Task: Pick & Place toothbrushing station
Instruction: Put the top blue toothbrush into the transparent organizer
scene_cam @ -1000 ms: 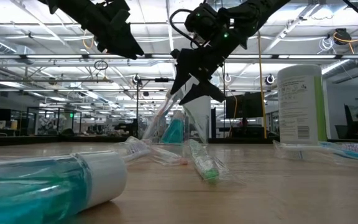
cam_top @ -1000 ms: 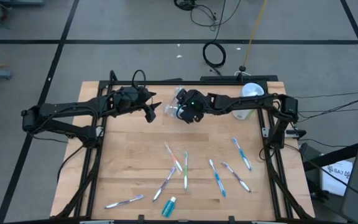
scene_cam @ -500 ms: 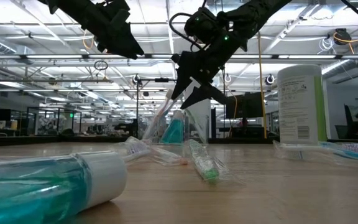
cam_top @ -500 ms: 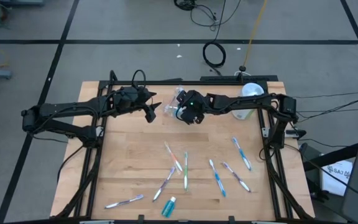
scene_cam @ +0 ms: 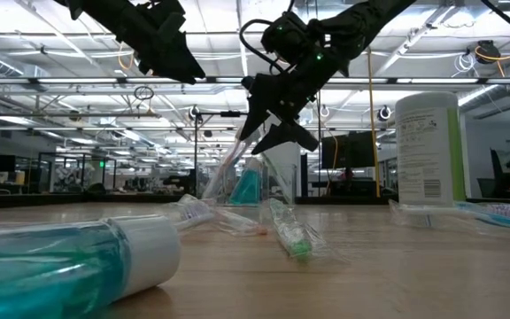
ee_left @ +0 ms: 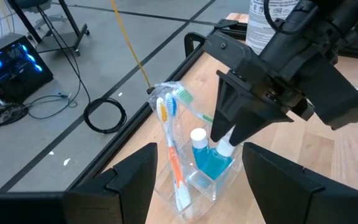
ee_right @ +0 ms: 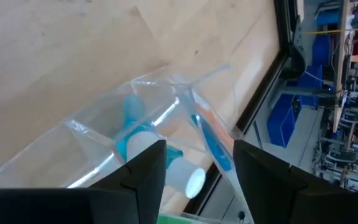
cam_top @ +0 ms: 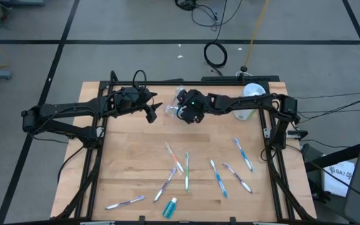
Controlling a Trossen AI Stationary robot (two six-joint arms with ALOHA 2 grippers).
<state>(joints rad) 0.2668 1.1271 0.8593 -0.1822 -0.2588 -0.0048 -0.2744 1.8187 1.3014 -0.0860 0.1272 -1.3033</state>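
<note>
**Right gripper parted above the clear holder**

From above, my right gripper [cam_top: 189, 115] hangs over the clear holder [cam_top: 174, 110] at the table's far edge; my left gripper [cam_top: 150, 112] waits just beside it, and toothbrushes [cam_top: 185, 170] lie scattered nearer.

Level across the table, my right fingers [scene_cam: 282, 137] stand apart, holding nothing.

Past my left wrist, spread fingers frame the holder [ee_left: 194, 168], brushes and small bottles inside.

My right wrist looks straight in. Rising straight should avoid tipping it.
</note>
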